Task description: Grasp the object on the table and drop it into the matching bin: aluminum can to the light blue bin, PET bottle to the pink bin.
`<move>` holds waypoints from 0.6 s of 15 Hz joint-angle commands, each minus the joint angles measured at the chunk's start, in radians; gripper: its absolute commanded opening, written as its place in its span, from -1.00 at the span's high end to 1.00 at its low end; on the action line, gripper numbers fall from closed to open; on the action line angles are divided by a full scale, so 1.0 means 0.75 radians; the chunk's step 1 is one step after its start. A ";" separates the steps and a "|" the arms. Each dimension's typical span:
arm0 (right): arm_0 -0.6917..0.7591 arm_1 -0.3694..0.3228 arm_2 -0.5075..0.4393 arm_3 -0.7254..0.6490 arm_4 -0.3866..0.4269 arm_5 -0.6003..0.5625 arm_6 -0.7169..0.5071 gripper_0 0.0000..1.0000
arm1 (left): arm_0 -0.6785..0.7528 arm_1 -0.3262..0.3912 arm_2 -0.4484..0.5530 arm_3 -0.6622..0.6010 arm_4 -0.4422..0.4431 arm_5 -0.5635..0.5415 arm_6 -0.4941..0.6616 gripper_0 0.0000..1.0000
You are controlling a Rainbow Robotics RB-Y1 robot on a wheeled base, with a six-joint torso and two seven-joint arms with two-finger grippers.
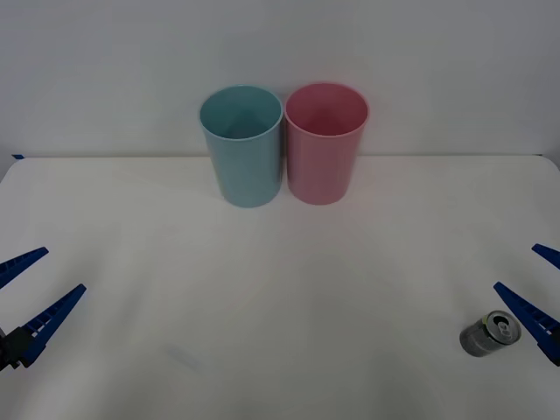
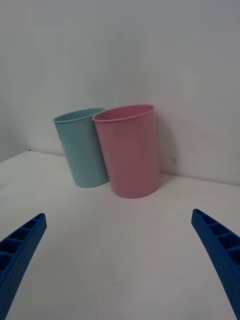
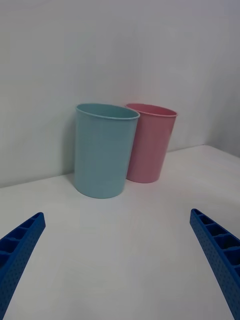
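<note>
The can stands near the desk's front right corner, just beside the open right hand. The left hand is open at the front left edge.

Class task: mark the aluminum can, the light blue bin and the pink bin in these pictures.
aluminum can (image 1: 490, 334): front view, on its grey side, just below the silver top.
light blue bin (image 1: 248, 171): front view, middle of its outer wall.
pink bin (image 2: 131, 155): right wrist view, middle of its outer wall.

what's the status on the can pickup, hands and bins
Both hands open, empty: left hand low at table's left edge, right hand beside the can. Aluminum can upright, untouched. Light blue bin and pink bin at back, path unobstructed.
</note>
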 commanded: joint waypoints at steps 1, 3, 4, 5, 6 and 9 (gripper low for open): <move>0.000 0.000 0.000 0.000 0.000 0.000 0.000 -1.00 | 0.000 0.000 0.000 0.000 0.000 0.000 0.000 -1.00; 0.040 -0.009 -0.022 -0.017 -0.008 0.005 -0.006 -1.00 | 0.000 0.000 0.000 0.000 0.000 0.000 0.000 -1.00; 0.056 -0.019 -0.020 -0.029 -0.024 0.011 -0.008 -1.00 | 0.000 0.000 0.000 0.000 0.000 0.000 0.000 -1.00; 0.075 -0.033 -0.014 -0.035 -0.042 0.017 -0.004 -1.00 | 0.000 0.000 0.000 0.000 0.000 0.000 0.000 -1.00; 0.091 -0.050 -0.007 -0.035 -0.059 0.021 0.002 -1.00 | 0.000 0.000 0.000 0.000 0.000 0.000 0.000 -1.00; 0.140 -0.091 0.001 -0.035 -0.100 0.025 0.014 -1.00 | 0.000 0.000 0.000 0.000 0.000 0.000 0.000 -1.00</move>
